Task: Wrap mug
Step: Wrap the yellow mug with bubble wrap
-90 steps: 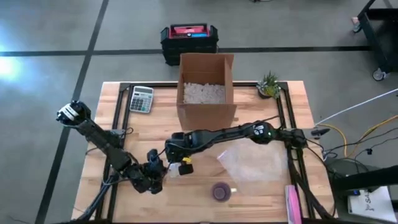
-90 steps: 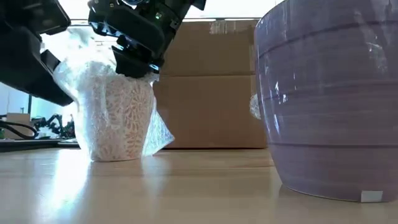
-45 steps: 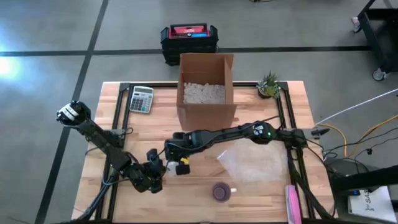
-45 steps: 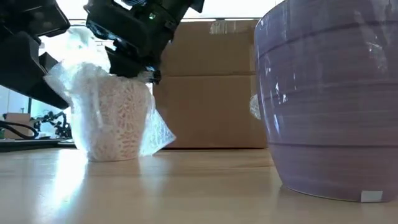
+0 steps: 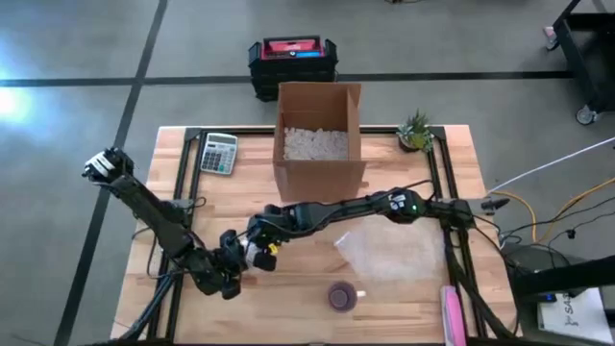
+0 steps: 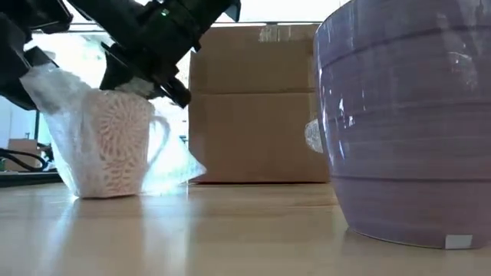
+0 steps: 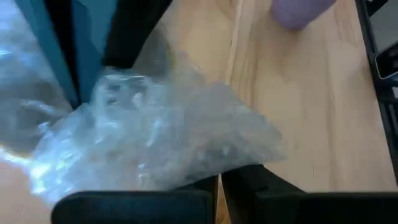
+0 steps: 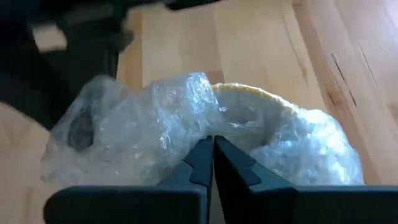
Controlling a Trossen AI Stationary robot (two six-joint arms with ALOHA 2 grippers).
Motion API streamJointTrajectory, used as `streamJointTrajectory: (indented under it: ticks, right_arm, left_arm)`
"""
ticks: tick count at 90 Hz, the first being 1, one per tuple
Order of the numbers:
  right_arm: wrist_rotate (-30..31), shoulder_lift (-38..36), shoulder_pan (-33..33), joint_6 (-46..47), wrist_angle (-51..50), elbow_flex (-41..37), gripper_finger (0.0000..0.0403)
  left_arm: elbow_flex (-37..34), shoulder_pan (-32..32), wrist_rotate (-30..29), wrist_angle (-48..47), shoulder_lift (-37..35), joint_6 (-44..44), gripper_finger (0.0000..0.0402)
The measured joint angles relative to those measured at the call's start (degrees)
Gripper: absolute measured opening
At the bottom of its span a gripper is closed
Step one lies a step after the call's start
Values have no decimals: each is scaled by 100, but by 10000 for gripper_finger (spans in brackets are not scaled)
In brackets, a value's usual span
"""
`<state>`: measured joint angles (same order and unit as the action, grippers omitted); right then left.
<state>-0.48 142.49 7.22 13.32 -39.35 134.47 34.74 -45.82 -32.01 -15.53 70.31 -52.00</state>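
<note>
Step, as judged: close wrap over mug. Keep both pinches firm, pull film snug, don't tip mug.

Left gripper (image 5: 233, 261): fingers pinched on wrap (image 7: 168, 140), at mug's left side.
Mug (image 6: 116, 143): upright on table (image 5: 307, 216), front-left, handle exposed.
Right gripper (image 5: 261, 246): fingers together on wrap at mug rim, right side.

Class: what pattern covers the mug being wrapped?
A pale, lacy floral pattern on the mug; the low view shows it best.

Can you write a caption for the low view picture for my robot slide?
Two end effectors hold bubble wrap around a white patterned mug, with a purple cup up close.
</note>
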Motion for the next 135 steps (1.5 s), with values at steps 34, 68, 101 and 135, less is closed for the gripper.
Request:
streamJointTrajectory:
  ticks: [34, 68, 101, 135]
  right_arm:
    - [25, -440, -32, -1471, -336, 15, 0]
    - [-566, -66, -12, -1850, -161, 30, 0]
    - [-554, 156, -54, -1646, -180, 35, 0]
    - [-531, 76, -52, -1612, -106, 12, 0]
  left_arm:
    - [9, 0, 2, -283, -175, -132, 0]
    - [9, 0, 6, -305, -182, -205, 0]
    - [762, -9, -42, -1601, -614, -164, 0]
    - [57, 682, -592, -827, -637, 415, 0]
